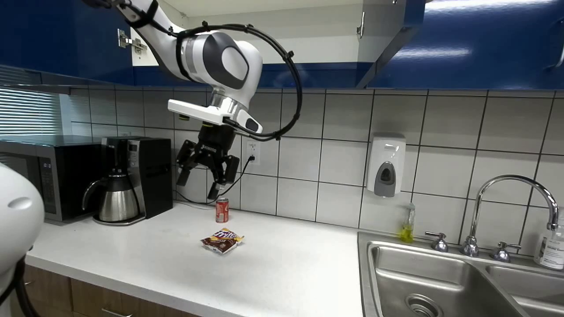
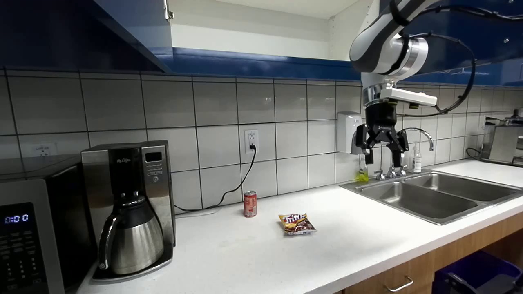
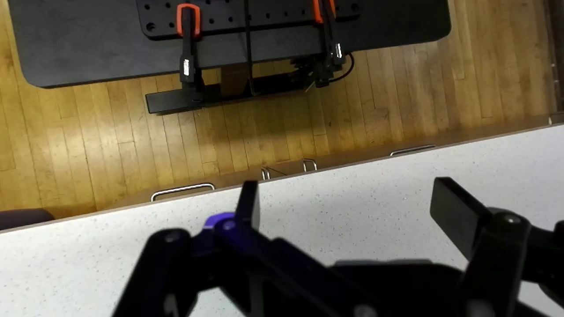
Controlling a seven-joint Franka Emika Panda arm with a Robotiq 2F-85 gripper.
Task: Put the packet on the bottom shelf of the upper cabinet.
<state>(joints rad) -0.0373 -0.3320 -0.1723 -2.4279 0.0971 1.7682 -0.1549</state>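
The packet, dark red-brown and yellow, lies flat on the white counter in both exterior views [image 1: 222, 241] [image 2: 297, 224]. It is out of the wrist view. The upper cabinet is open, with its white interior showing in both exterior views [image 1: 317, 35] [image 2: 245, 28]. Its bottom shelf surface is hidden behind the blue lower edge. My gripper is open and empty, pointing down high above the counter, apart from the packet, in both exterior views [image 1: 198, 184] [image 2: 383, 158]. In the wrist view its fingers [image 3: 350, 211] are wide apart over bare counter.
A red can [image 2: 250, 204] stands upright behind the packet. A coffee maker [image 2: 132, 228] and microwave [image 2: 41, 228] stand at one end, a sink [image 1: 370, 281] with faucet [image 1: 476, 211] at the other. An open cabinet door [image 1: 387, 39] sticks out. A soap dispenser [image 1: 387, 165] hangs on the wall.
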